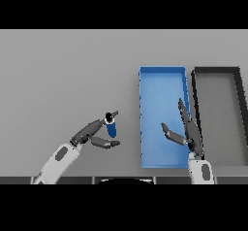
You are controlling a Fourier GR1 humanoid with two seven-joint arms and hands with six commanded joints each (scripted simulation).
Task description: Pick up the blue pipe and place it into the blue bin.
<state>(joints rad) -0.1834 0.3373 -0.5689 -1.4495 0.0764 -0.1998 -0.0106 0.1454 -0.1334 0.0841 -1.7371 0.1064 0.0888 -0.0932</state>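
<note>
A short blue pipe (111,127) with a dark open top stands upright on the grey table, left of the blue bin (162,79). My left hand (93,134) reaches in from the lower left, its fingers and thumb open beside the pipe. Over the bin's right side my right hand (188,133) hovers with straight fingers and thumb spread, holding nothing.
A dark grey bin (218,71) stands right beside the blue bin at the table's right. Both bins lie lengthwise, reaching toward the table's front edge.
</note>
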